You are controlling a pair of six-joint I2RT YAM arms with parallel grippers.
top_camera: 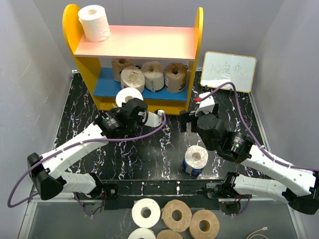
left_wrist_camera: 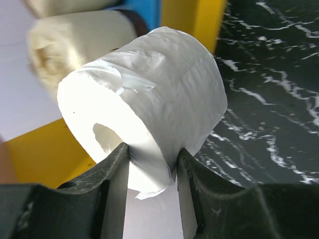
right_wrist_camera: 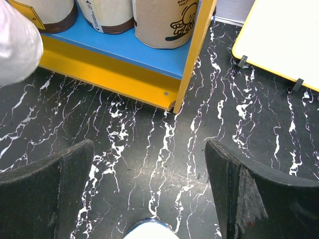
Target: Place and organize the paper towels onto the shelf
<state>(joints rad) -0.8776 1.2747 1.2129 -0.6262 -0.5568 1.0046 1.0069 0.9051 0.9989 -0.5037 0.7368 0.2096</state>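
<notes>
Two left fingers (left_wrist_camera: pixel 117 181) pinch the white roll (left_wrist_camera: pixel 149 99) between them.

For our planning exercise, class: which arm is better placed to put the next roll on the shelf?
Left. The left pincer is shut on a white roll right at the front of the shelf. The right pincer is open and empty above the table.

Lab booth: white walls (top_camera: pixel 30 64), marbled table (top_camera: pixel 149 152)
</notes>
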